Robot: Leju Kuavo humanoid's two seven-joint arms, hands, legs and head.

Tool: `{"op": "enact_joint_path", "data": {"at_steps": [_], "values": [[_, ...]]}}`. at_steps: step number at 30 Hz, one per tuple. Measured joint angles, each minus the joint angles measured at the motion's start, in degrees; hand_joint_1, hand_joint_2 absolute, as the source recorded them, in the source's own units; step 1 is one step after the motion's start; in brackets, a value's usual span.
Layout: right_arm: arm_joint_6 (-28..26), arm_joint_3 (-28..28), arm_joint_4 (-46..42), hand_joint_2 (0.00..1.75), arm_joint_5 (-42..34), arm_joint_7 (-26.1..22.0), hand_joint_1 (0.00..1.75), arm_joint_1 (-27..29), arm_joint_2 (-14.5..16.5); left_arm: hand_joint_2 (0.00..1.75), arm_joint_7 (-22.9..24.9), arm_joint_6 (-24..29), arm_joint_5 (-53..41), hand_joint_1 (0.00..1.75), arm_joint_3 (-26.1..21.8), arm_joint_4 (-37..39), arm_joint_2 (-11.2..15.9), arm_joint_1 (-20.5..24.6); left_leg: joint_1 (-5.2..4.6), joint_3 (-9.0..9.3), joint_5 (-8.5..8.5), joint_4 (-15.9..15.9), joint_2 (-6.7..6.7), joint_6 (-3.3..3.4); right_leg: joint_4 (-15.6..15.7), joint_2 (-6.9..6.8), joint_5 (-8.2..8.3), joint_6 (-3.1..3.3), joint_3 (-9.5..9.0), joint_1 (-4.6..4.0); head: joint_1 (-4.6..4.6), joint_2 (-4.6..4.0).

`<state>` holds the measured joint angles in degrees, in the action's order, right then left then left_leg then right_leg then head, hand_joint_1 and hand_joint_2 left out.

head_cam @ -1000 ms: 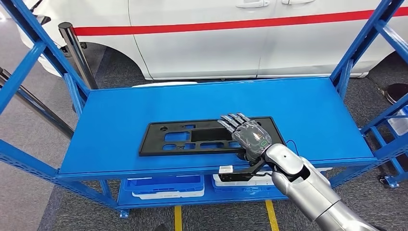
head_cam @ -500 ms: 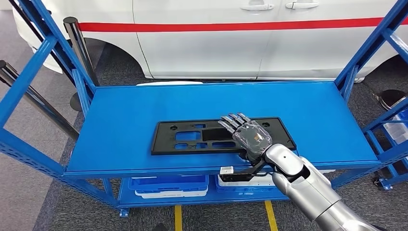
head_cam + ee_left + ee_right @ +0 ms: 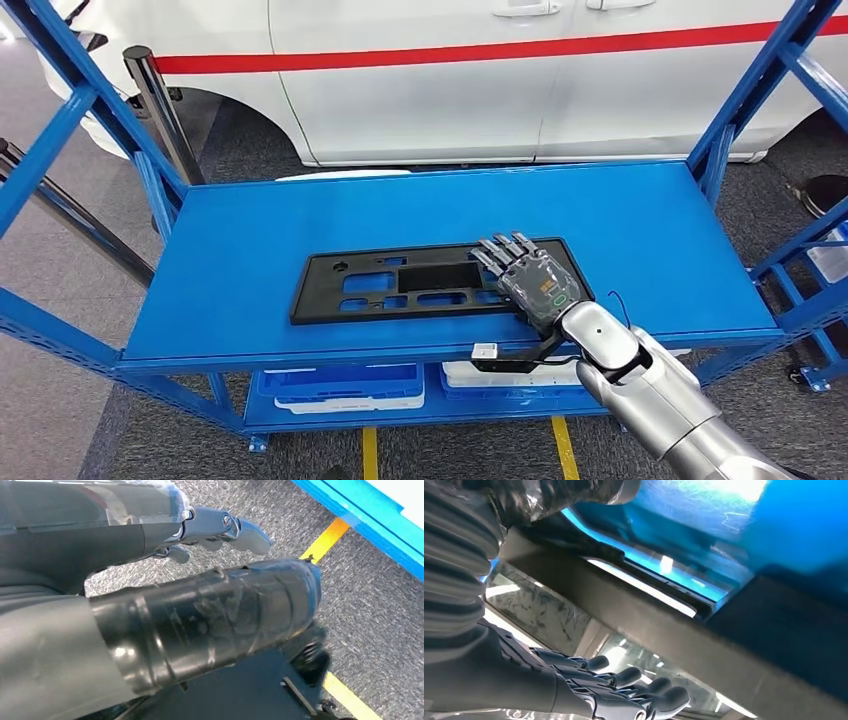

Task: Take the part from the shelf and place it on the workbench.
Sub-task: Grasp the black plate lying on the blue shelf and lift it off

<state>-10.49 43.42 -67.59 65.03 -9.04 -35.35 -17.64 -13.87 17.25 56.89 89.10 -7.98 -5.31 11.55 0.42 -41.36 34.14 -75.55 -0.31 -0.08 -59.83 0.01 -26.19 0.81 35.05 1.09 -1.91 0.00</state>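
The part [image 3: 430, 285], a flat black panel with several rectangular cutouts, lies flat on the top deck of the blue shelf [image 3: 250, 240], nearer the front edge than the back and about at the deck's middle from left to right. The right hand [image 3: 528, 282] is positioned over the right end of the part, back of the hand upward, with its fingers [image 3: 500, 252] extended and lying close together across the panel's upper surface. In the right wrist view the same hand [image 3: 589, 690] appears with the fingers straight along the panel and the thumb on the opposite side of the panel's edge [image 3: 664, 630]; the view is close and blurred, so whether the thumb actually presses the part, and hence whether a grip is established, cannot be determined. The left hand [image 3: 200, 595] hangs low above the grey carpet [image 3: 380, 605], fingers loosely extended and holding nothing. A yellow floor line [image 3: 325, 540] runs beneath it. On the lower shelf level sit blue and white trays [image 3: 345, 388]. A white vehicle [image 3: 450, 80] with a red stripe stands behind the shelf.
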Motion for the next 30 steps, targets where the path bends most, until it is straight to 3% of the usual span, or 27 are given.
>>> {"op": "enact_joint_path", "data": {"at_steps": [1, 2, 4, 5, 9, 11, 12, 14, 15, 16, 18, 19, 21, 25, 27, 29, 30], "values": [[-0.19, 0.01, 0.18, 1.75, 0.2, 0.1, 0.0, 0.01, 0.0, 0.0, 0.0, -0.01, 0.01, 0.0, 0.01, 0.01, 0.0, -0.03, -0.01, 0.27, -1.1, 0.73, 0.0, 0.15, -0.01, 0.02, -0.01, 0.01, -0.06, -0.04, 0.0, 0.0], [-0.39, 0.01, 0.32, 1.75, 0.49, 0.24, 0.0, 0.01, 0.0, 0.0, -0.01, -0.01, 0.01, 0.0, 0.0, 0.01, 0.0, -0.03, -0.04, 1.62, -3.11, 3.71, 0.0, 0.42, -0.01, 0.05, -0.03, 0.0, -0.15, -0.09, -0.01, 0.0], [-0.96, 0.01, 0.66, 1.75, 1.43, 0.58, 0.0, 0.01, -0.01, 0.0, -0.04, -0.01, 0.09, 0.0, 0.0, 0.01, 0.02, 0.05, -0.26, 5.49, -6.69, 12.12, -0.01, 1.26, 0.01, 0.11, -0.08, -0.12, -0.25, -0.24, -0.02, 0.0], [-1.39, 0.01, 0.91, 1.75, 1.99, 0.75, 0.01, 0.03, -0.03, 0.0, -0.06, -0.01, 0.13, 0.0, -0.01, 0.01, 0.03, 0.09, -0.4, 6.8, -7.54, 14.97, -0.01, 1.58, 0.03, 0.12, -0.06, -0.3, -0.21, -0.31, -0.02, 0.0], [-3.37, 0.0, 1.9, 1.75, 4.32, 1.57, 0.24, 0.26, -0.1, 0.0, -0.1, -0.05, 0.2, 0.0, 0.01, 0.01, 0.04, -0.04, -0.5, 7.81, -8.11, 17.32, -0.01, 2.2, 0.31, 0.12, 0.04, -1.53, -0.2, -0.36, -0.02, 0.0], [-4.49, -0.01, 2.44, 1.75, 5.55, 2.13, 0.24, 0.4, -0.19, 0.0, -0.12, -0.08, 0.2, 0.0, 0.01, 0.01, 0.03, 0.03, -0.21, 8.17, -8.72, 18.29, 0.11, 2.79, -2.33, 0.09, -1.91, -1.98, 0.97, -0.36, -0.04, 0.0], [-4.89, -0.02, 2.73, 1.75, 5.91, 2.34, 0.24, 0.55, -0.24, 0.0, -0.12, -0.1, 0.2, 0.0, 0.01, 0.0, 0.02, 0.05, -0.15, 8.27, -8.9, 18.53, 0.16, 3.0, -5.33, 0.08, -3.68, -2.1, 2.34, -0.27, -0.06, 0.0], [-5.22, -0.01, 3.36, 1.75, 6.18, 2.51, 0.24, 1.0, -0.38, 0.0, -0.12, -0.14, 0.2, 0.0, 0.01, 0.0, 0.01, -0.02, -0.21, 8.2, -8.92, 18.53, 0.15, 3.28, -12.09, 0.08, -6.7, -2.39, 5.52, -0.18, -0.07, 0.0], [-5.31, -0.01, 3.65, 1.75, 6.22, 2.53, 0.48, 1.24, -0.46, 0.0, -0.12, -0.16, 0.2, 0.0, 0.01, 0.0, 0.0, -0.1, -0.24, 8.19, -8.89, 18.48, 0.14, 3.28, -14.06, 0.07, -7.1, -2.55, 6.48, -0.1, -0.07, 0.0], [-5.4, -0.01, 3.9, 1.75, 6.28, 2.53, 0.78, 1.37, -0.52, 0.0, -0.12, -0.17, 0.2, 0.0, 0.01, 0.01, 0.0, -0.14, -0.25, 8.19, -8.81, 18.38, 0.13, 3.24, -14.06, 0.05, -6.42, -2.69, 6.49, 0.02, -0.06, 0.0], [-5.54, -0.02, 4.19, 1.75, 6.4, 2.53, 1.5, 1.35, -0.56, 0.0, -0.12, -0.18, 0.2, 0.0, 0.01, 0.0, -0.01, -0.14, -0.19, 8.2, -8.47, 17.89, 0.12, 2.98, -8.63, 0.02, -2.81, -2.86, 3.76, 0.32, -0.07, 0.0], [-5.56, -0.02, 4.3, 1.75, 6.46, 2.53, 1.64, 1.31, -0.55, 0.0, -0.12, -0.18, 0.2, 0.0, 0.01, 0.0, -0.02, -0.11, -0.24, 8.11, -8.2, 17.5, 0.09, 2.73, -5.08, 0.01, -1.42, -2.84, 1.94, 0.36, -0.08, 0.0], [-5.76, -0.04, 4.5, 1.75, 6.6, 2.61, 1.73, 1.4, -0.56, 0.0, -0.12, -0.18, 0.21, 0.0, 0.01, 0.01, -0.02, -0.09, -0.41, 7.75, -7.78, 16.71, 0.02, 2.17, -0.79, 0.1, -0.3, -2.47, -0.13, 0.27, -0.04, 0.0], [-7.74, -0.45, 4.8, 1.75, 6.86, 2.89, 1.75, 1.77, -0.55, 0.0, -0.1, -0.14, 0.2, 0.0, 0.01, 0.01, -0.02, -0.09, -0.39, 7.29, -7.24, 16.05, 0.01, 1.13, -0.04, 0.12, -0.24, -1.14, -0.26, 0.22, 0.0, 0.0], [-8.63, -1.1, 4.86, 1.75, 6.98, 2.9, 1.75, 1.92, -0.52, 0.0, -0.1, -0.1, 0.19, 0.0, 0.01, 0.01, -0.02, -0.06, -0.2, 5.63, -4.69, 12.13, 0.05, 0.55, 0.28, -0.07, -0.05, -0.54, -0.43, 0.41, 0.01, 0.0], [-9.25, -2.04, 4.88, 1.75, 7.09, 2.89, 1.75, 2.43, -0.52, 0.0, -0.08, -0.09, 0.18, 0.0, 0.01, 0.0, -0.02, -0.15, 0.03, 2.46, -1.26, 4.9, 0.06, 0.08, 0.3, -0.25, -0.06, -0.3, -0.42, 0.35, 0.01, 0.0], [-9.5, -2.55, 4.88, 1.75, 7.14, 2.88, 1.75, 2.8, -0.52, 0.0, -0.07, -0.08, 0.17, 0.0, 0.01, 0.0, -0.02, -0.23, 0.13, 1.16, -0.38, 2.03, 0.06, -0.06, 0.29, -0.31, -0.07, -0.27, -0.43, 0.32, 0.0, 0.0]]}}
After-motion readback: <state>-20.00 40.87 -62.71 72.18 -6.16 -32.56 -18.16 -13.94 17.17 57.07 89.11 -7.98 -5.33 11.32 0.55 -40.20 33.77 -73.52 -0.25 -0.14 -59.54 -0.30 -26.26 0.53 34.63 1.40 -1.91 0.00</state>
